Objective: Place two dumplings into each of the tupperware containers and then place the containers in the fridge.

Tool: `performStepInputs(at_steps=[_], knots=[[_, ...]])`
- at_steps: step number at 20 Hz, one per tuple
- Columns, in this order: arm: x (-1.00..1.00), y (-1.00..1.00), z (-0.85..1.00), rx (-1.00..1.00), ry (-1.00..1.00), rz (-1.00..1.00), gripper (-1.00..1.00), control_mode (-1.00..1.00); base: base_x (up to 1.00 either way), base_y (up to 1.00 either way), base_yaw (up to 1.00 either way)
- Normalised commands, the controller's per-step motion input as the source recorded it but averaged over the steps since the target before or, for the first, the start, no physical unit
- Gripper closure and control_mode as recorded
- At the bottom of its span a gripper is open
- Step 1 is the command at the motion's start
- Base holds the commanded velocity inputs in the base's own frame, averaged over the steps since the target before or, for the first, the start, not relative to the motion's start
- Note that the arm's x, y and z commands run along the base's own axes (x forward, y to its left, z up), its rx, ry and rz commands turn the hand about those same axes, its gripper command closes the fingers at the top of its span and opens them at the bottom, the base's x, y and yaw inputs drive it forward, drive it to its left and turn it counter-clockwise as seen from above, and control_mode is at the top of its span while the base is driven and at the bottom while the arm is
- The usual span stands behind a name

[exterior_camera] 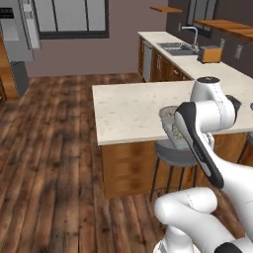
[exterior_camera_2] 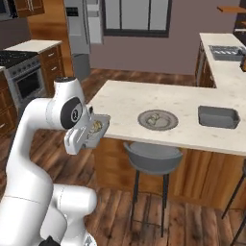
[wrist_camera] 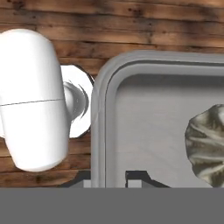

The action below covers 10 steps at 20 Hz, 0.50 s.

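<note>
My gripper (exterior_camera_2: 87, 133) is shut on the rim of one tupperware container (exterior_camera_2: 97, 127), holding it in the air just off the left end of the island counter (exterior_camera_2: 144, 98). Pale dumplings (exterior_camera_2: 96, 126) lie inside it. In the hand view the container's rim (wrist_camera: 105, 109) runs between my fingertips (wrist_camera: 108, 179), with one dumpling (wrist_camera: 205, 140) on its floor at the right. The other tupperware container (exterior_camera_2: 218, 116) sits on the counter at the right. More dumplings (exterior_camera_2: 154, 119) rest on a round grey plate (exterior_camera_2: 169, 126). The fridge (exterior_camera_2: 81, 29) stands far back, across the wooden floor.
A grey stool (exterior_camera_2: 153, 158) stands under the counter's near edge. A stove (exterior_camera_2: 24, 79) is at the left wall. A sink (exterior_camera: 177, 48) and a toaster (exterior_camera: 211, 53) sit on the back counter. Wooden floor (exterior_camera: 54, 128) stretches towards the fridge (exterior_camera: 17, 44).
</note>
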Motion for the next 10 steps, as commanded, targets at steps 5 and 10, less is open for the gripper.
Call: performStepInputs(at_steps=[5, 10], knots=[[0.0, 0.0, 0.0, 0.0, 0.0, 0.0, 1.0, 1.0, 0.0, 1.0, 0.09], [0.0, 0.0, 0.0, 0.0, 0.0, 0.0, 1.0, 1.0, -0.01, 1.0, 0.09]])
